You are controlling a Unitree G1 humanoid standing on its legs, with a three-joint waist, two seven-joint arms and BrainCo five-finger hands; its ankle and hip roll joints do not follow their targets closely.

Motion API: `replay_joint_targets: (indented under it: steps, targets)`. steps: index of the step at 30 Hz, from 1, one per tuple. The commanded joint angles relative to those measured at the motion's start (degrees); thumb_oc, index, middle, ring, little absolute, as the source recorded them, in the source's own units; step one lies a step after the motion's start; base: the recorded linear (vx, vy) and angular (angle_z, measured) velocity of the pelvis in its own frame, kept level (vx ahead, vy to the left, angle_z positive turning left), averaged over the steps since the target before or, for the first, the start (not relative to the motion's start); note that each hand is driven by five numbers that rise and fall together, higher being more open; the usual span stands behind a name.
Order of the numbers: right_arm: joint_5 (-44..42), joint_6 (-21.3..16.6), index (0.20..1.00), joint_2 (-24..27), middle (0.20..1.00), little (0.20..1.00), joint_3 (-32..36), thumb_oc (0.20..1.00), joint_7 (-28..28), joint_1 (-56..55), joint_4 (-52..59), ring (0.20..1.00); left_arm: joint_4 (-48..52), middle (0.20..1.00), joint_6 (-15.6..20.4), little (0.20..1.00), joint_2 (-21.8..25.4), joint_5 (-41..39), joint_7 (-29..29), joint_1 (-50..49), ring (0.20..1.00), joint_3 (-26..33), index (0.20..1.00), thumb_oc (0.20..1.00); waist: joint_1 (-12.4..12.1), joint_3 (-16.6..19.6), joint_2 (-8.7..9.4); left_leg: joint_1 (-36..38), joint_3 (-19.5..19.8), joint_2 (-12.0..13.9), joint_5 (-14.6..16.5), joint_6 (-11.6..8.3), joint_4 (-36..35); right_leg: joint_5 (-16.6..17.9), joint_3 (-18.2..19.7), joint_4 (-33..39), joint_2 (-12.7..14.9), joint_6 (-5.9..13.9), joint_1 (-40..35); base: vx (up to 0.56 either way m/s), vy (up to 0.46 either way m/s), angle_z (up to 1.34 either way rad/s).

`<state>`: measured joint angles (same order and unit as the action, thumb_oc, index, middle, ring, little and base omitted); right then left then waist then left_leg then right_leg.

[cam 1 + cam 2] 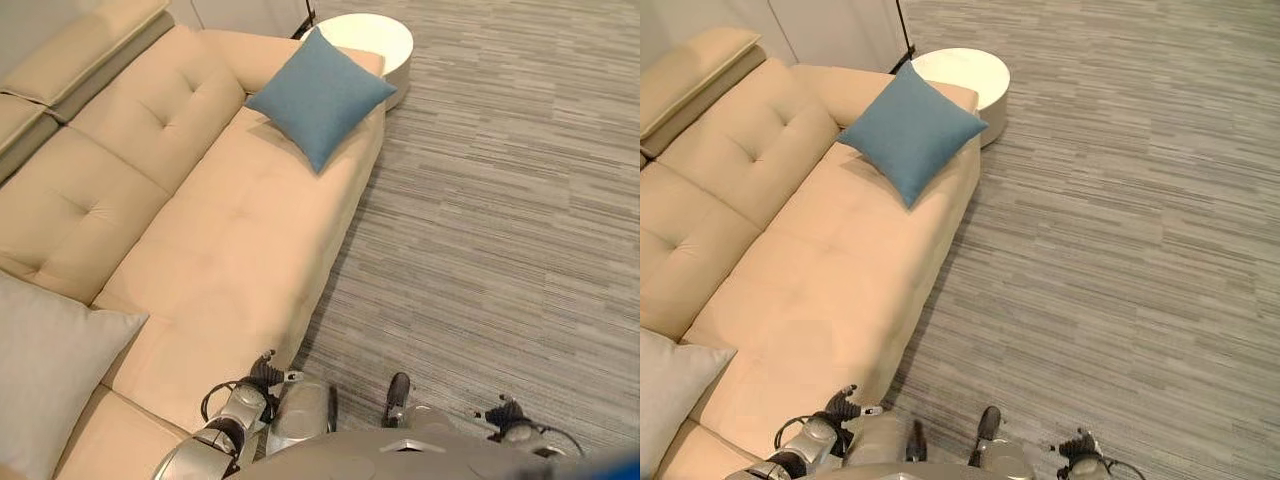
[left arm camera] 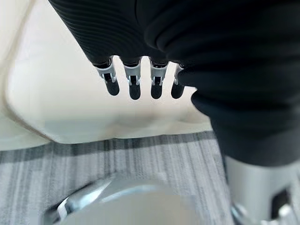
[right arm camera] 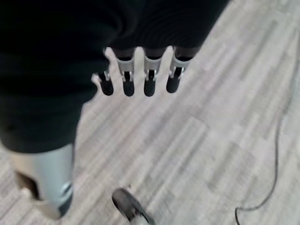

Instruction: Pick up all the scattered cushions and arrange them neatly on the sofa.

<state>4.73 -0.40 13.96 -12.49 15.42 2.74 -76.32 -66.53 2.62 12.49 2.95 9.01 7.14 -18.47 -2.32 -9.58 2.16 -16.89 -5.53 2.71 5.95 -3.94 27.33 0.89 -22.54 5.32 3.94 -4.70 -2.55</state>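
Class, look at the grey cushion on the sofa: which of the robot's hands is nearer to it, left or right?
Left. The left hand hangs by the sofa's front edge, not far from the grey cushion. The right hand hangs over the carpet, farther from it.

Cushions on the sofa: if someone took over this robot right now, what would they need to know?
Left robot hand: open, holding nothing, hanging by the sofa's front edge.
Right robot hand: open, holding nothing, over the carpet.
Blue cushion: on the sofa, propped at its far end.
Grey cushion: on the near end of the sofa.
Done: both are on the sofa.
Left: possibly neatening them; check beyond these views for others.
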Motion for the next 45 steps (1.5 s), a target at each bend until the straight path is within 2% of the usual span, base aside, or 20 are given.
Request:
replay_joint_targets:
  steps: [1, 4, 5, 8, 10, 11, 12, 13, 15, 16, 18, 21, 24, 26, 27, 29, 33, 37, 41, 45]
  targets:
    - [-0.18, 0.04, 1.0, 1.42, 1.0, 1.0, 0.29, 1.0, 0.42, -1.07, 0.34, 1.0, 0.25, 1.0, 0.22, 1.0, -3.67, 0.2, -0.15, 0.7, 1.0, -2.86, 1.0, 1.0, -0.03, -1.7, -2.16, 4.8, -0.96, -2.45, -2.48, 2.61, -12.01, -3.36, 4.6, -1.85, 1.5, 8.78, -0.39, 0.18, -0.008, 0.69]
    - [0.69, 0.22, 1.0, 1.37, 1.0, 1.0, -1.12, 1.0, 0.7, -0.55, 1.47, 1.0, 0.52, 1.0, 0.46, 1.0, -3.69, -0.22, -0.21, 0.18, 1.0, -2.89, 1.0, 1.0, -2.04, -1.39, -3.82, 2.27, -0.53, -3.32, -9.76, 1.67, -22.08, -5.88, 6.36, -1.38, -1.57, 8.85, -3.82, 0.31, 0.014, 0.07]
    - [1.4, 0.35, 1.0, 1.25, 1.0, 1.0, -1.54, 1.0, 0.61, -0.8, 1.4, 1.0, 0.42, 1.0, 0.4, 1.0, -3.69, -0.29, -0.39, -0.27, 1.0, -2.61, 1.0, 1.0, -2.39, -1.15, -3.84, 2.91, -0.43, -3.45, -9.91, 1.88, -23.29, -6.53, 6.84, -1.66, -1.9, 8.86, -4.34, 0.35, 0.05, -0.18]
    - [3.44, 0.53, 1.0, 0.96, 1.0, 1.0, -2.48, 1.0, 0.52, -0.86, 2.0, 1.0, -0.28, 1.0, 0.09, 1.0, -3.53, -0.1, -0.35, -1.54, 1.0, -1.48, 1.0, 1.0, -3.22, 0.12, -3.4, 3.76, 0.42, -4.3, -9.29, 2.97, -22.94, -7.7, 8.07, -2.91, -1.48, 9.36, -5.7, 0.35, 0.109, -0.64]
    - [6.69, 1.09, 1.0, 0.92, 1.0, 1.0, -3.59, 1.0, 0.54, -0.66, 1.86, 1.0, -1.11, 1.0, -0.1, 1.0, -3.12, 0.5, -0.2, -2.48, 1.0, -0.61, 1.0, 1.0, -4.33, 1.49, -2.77, 5.63, 0.1, -5.07, -7.76, 4.51, -23.2, -8.67, 8.5, -8.38, 0.23, 10.55, -5.3, 0.38, 0.176, -0.44]
    - [8.26, 1.61, 1.0, 1.96, 1.0, 1.0, -3.54, 1.0, 0.74, 0.03, 1.07, 1.0, -1.06, 1.0, -0.2, 1.0, -2.3, 0.71, 0.33, -2.36, 1.0, -0.24, 1.0, 1.0, -4.59, 1.37, -2.57, 7.53, 0.18, -5.67, -6.09, 5.79, -23.22, -7.87, 8.32, -16.93, 2.12, 12.51, -2.59, 0.13, 0.081, -0.32]
    - [8.26, 1.61, 1.0, 1.97, 1.0, 1.0, -3.52, 1.0, 0.74, 0.06, 1.06, 1.0, -1.06, 1.0, -0.21, 1.0, -2.32, 0.71, 0.33, -2.34, 1.0, -0.24, 1.0, 1.0, -4.66, 1.57, -2.62, 7.27, 0.13, -5.59, -6.18, 5.8, -23.24, -7.77, 8.39, -16.98, 2.06, 12.5, -2.27, 0.19, 0.174, -0.2]
    - [9.32, 1.53, 1.0, 3.06, 1.0, 1.0, -3.12, 1.0, 0.92, -0.33, 0.87, 1.0, -0.53, 1.0, 0.25, 1.0, -1.43, 1.07, 0.93, -2.19, 1.0, -0.03, 1.0, 1.0, -3.44, 0.23, -3.31, 9.62, 0.46, -6.01, -4.9, 7.29, -23.34, -3.14, 8.21, -28.02, 4.44, 14.75, 3.6, 0.1, 0.131, -0.13]
    - [9.61, 1.62, 1.0, 3.83, 1.0, 1.0, -2.83, 1.0, 1.31, -0.37, 0.64, 1.0, -0.44, 1.0, 0.64, 1.0, -0.77, 1.03, 1.43, -1.98, 1.0, -0.09, 1.0, 1.0, -2.37, -0.43, -4.32, 11.73, 0.74, -5.79, -4.07, 7.85, -24.37, -0.64, 7.4, -32.91, 5.69, 14.79, 7.4, 0.24, 0.104, 0.34]
    - [9.96, 1.88, 1.0, 4.15, 1.0, 1.0, -3.24, 1.0, 1.77, 0.05, 0.32, 1.0, -0.37, 1.0, 0.93, 1.0, -0.24, 0.97, 1.82, -1.59, 1.0, 0.0, 1.0, 1.0, -1.29, -1.18, -5.26, 14.63, 2.09, -5.88, -2.9, 7.95, -25.5, -2.13, 6.67, -30.0, 5.27, 12.74, 11.38, 0.35, -0.012, 0.36]
    - [9.96, 2.1, 1.0, 3.29, 1.0, 1.0, -3.7, 1.0, 1.73, 0.49, 0.59, 1.0, -0.91, 1.0, 1.08, 1.0, -0.63, 0.76, 1.56, -1.44, 1.0, 0.22, 1.0, 1.0, -0.56, -1.5, -4.97, 16.99, 2.95, -6.23, -1.37, 7.54, -26.06, -2.09, 5.49, -22.54, 4.83, 11.92, 13.15, 0.44, -0.153, 0.51]
    - [9.01, 1.62, 1.0, 1.35, 1.0, 1.0, -4.52, 1.0, 0.85, 0.75, 1.87, 1.0, -2.21, 1.0, 1.12, 1.0, -2.21, 0.63, 1.06, -1.6, 1.0, 0.55, 1.0, 1.0, 0.48, -0.86, -3.93, 21.87, 4.85, -6.35, 2.87, 5.69, -25.56, 2.64, 4.47, -8.89, 4.83, 12.81, 12.2, 0.51, -0.309, 0.14]
    - [6.88, 0.5, 1.0, 1.07, 1.0, 1.0, -4.07, 1.0, 0.73, 0.71, 2.63, 1.0, -2.38, 1.0, 0.89, 1.0, -2.97, -0.29, 0.81, -2.05, 1.0, 0.86, 1.0, 1.0, 0.34, 0.72, -3.42, 21.47, 4.58, -5.3, 3.93, 4.13, -22.02, 2.25, 4.21, -6.92, 4.03, 11.89, 9.09, 0.24, -0.201, 0.63]
    - [5.41, -0.08, 1.0, 0.95, 1.0, 1.0, -3.73, 1.0, 0.53, 0.85, 2.82, 1.0, -2.35, 1.0, 0.69, 1.0, -3.32, -0.17, 0.4, -1.7, 1.0, 0.14, 1.0, 1.0, 0.56, 0.64, -2.96, 18.37, 3.41, -4.05, 2.72, 2.32, -14.54, 1.06, 4.57, -5.57, 3.13, 10.68, 6.55, 0.13, -0.232, 0.34]
    - [4.3, -0.11, 1.0, 0.95, 1.0, 1.0, -3.46, 1.0, 0.38, 1.0, 2.64, 1.0, -1.58, 1.0, 0.34, 1.0, -3.48, -0.45, 0.18, -1.12, 1.0, -0.35, 1.0, 1.0, 0.46, -0.16, -2.39, 14.43, 2.72, -2.45, -0.25, 0.99, -5.96, 0.08, 4.55, -4.8, 2.85, 9.28, 4.66, 0.11, -0.255, -0.18]
    - [3.76, -0.07, 1.0, 1.26, 1.0, 1.0, -3.04, 1.0, 0.08, 0.61, 2.19, 1.0, -0.92, 1.0, 0.41, 1.0, -3.46, -1.22, 0.23, -0.63, 1.0, -0.53, 1.0, 1.0, 0.31, -0.79, -2.14, 12.11, 1.93, -0.88, -1.49, 0.86, -1.42, -0.91, 4.46, -3.77, 2.21, 8.25, 2.57, 0.12, -0.177, -0.09]
    - [3.41, -0.08, 1.0, 1.15, 1.0, 1.0, -2.77, 1.0, 0.23, -0.48, 1.09, 1.0, -0.73, 1.0, 0.29, 1.0, -4.48, -1.36, 0.25, -0.6, 1.0, -1.38, 1.0, 1.0, 0.21, -0.65, -1.94, 10.33, 0.86, -1.85, 1.21, 2.24, -7.92, -2.03, 4.58, -2.62, 1.78, 8.71, 0.58, 0.15, -0.045, -0.04]
    - [3.73, -0.09, 1.0, 1.35, 1.0, 1.0, -2.62, 1.0, 0.33, -1.72, 0.52, 1.0, -1.46, 1.0, 0.63, 1.0, -5.13, -1.1, -0.13, -1.04, 1.0, -1.32, 1.0, 1.0, -0.84, -0.93, -2.88, 8.1, 2.03, -5.15, -4.29, 2.11, -18.45, -2.36, 5.99, -1.05, -0.35, 9.47, -1.57, 0.12, 0.003, -0.07]
    - [5.3, 0.07, 1.0, 0.55, 1.0, 1.0, -3.98, 1.0, -0.46, -1.96, 0.38, 1.0, -2.71, 1.0, 0.49, 1.0, -5.1, -1.68, -0.45, -3.27, 1.0, 0.53, 1.0, 1.0, -2.85, -0.21, -2.89, 9.2, 3.47, -6.03, -4.36, 2.8, -20.11, -3.88, 7.83, -1.18, -1.23, 9.64, -3.56, 0.18, 0.043, -0.74]
    - [6.83, 0.33, 1.0, 0.31, 1.0, 1.0, -5.04, 1.0, -1.62, -1.81, 1.16, 1.0, -2.81, 1.0, 0.23, 1.0, -4.21, -1.45, -0.85, -3.86, 1.0, 1.1, 1.0, 1.0, -4.32, 0.59, -2.95, 12.29, 4.6, -6.68, -3.92, 4.91, -23.71, -5.54, 8.31, -10.82, -0.15, 10.46, -1.01, 0.11, 0.071, -0.26]
